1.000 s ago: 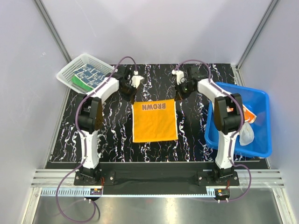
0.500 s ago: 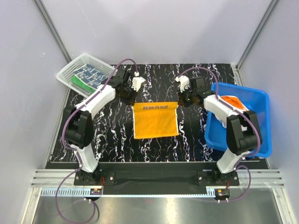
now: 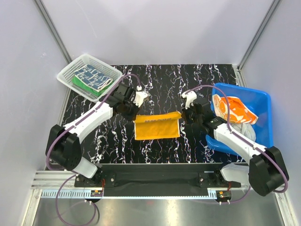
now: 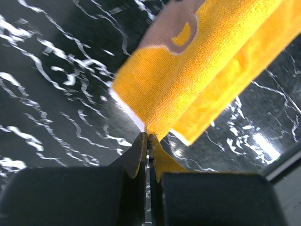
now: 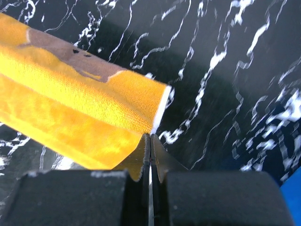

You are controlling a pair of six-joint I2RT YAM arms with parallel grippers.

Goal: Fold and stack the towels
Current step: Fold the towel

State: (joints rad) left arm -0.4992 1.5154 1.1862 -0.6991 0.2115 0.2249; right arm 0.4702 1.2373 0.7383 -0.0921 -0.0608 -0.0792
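Black marbled desk (image 3: 94, 122) holds the towel (image 3: 157, 126) at centre; left fingers (image 4: 142, 149) and right fingers (image 5: 145, 148), fully closed, each pinch a corner; both should travel evenly toward 6 o'clock, matching edges.

Yellow towel (image 3: 157, 126) lies mid-bench as a wide strip, its far edge doubled over toward the near side. Left claw (image 3: 135, 116) is closed at its far-left corner, right claw (image 3: 183, 116) closed at the far-right corner, both arms stretched low over the black marbled bench (image 3: 160, 80). White mesh basket (image 3: 66, 75) sits far-left, with a navy patterned towel (image 3: 92, 76) on top of a green towel (image 3: 83, 86). Blue tub (image 3: 261, 99) at the right edge holds an orange towel (image 3: 233, 111), crumpled.
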